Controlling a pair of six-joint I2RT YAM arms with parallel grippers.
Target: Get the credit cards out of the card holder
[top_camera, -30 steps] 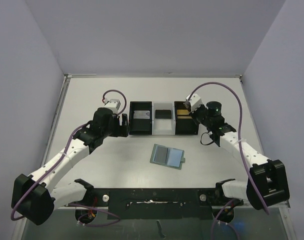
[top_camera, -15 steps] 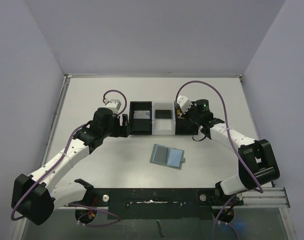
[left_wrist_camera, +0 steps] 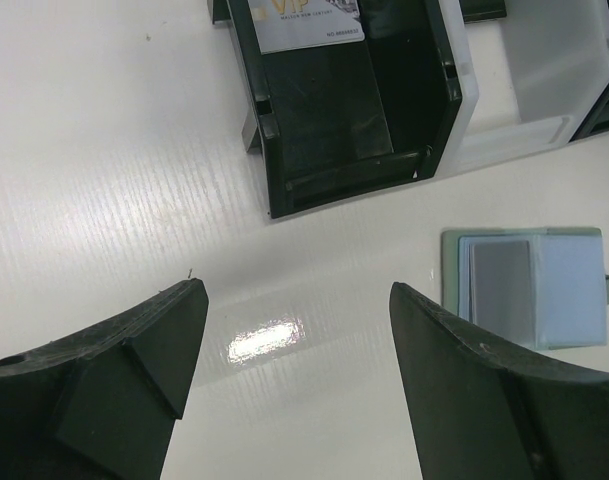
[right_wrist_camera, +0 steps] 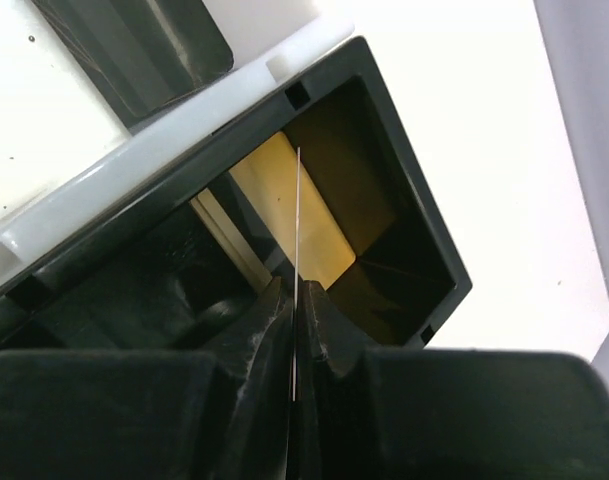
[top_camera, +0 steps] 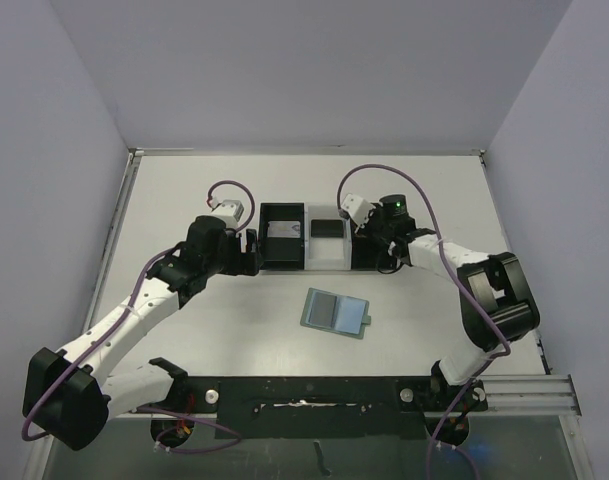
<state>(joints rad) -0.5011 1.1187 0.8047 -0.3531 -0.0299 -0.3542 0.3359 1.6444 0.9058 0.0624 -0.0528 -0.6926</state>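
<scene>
The card holder [top_camera: 336,312] lies open on the table in front of the tray, pale blue pockets up, with a grey card [top_camera: 324,309] in its left pocket. It also shows in the left wrist view [left_wrist_camera: 559,290]. My right gripper [top_camera: 369,236] is shut on a thin card [right_wrist_camera: 297,200], seen edge-on, over the right black compartment of the tray [right_wrist_camera: 432,222], where a yellow card [right_wrist_camera: 319,235] lies. My left gripper [left_wrist_camera: 296,292] is open and empty above the bare table, just left of the tray's left end [top_camera: 252,250].
The black-and-clear three-compartment tray [top_camera: 284,266] stands behind the card holder. Its left compartment holds a white VIP card [left_wrist_camera: 304,25], its clear middle one a dark card [top_camera: 327,228]. Grey walls enclose the table at the back and sides.
My right arm has swung left, turning its wrist and lowering the held card over the right compartment. The left arm and the card holder have not moved.
</scene>
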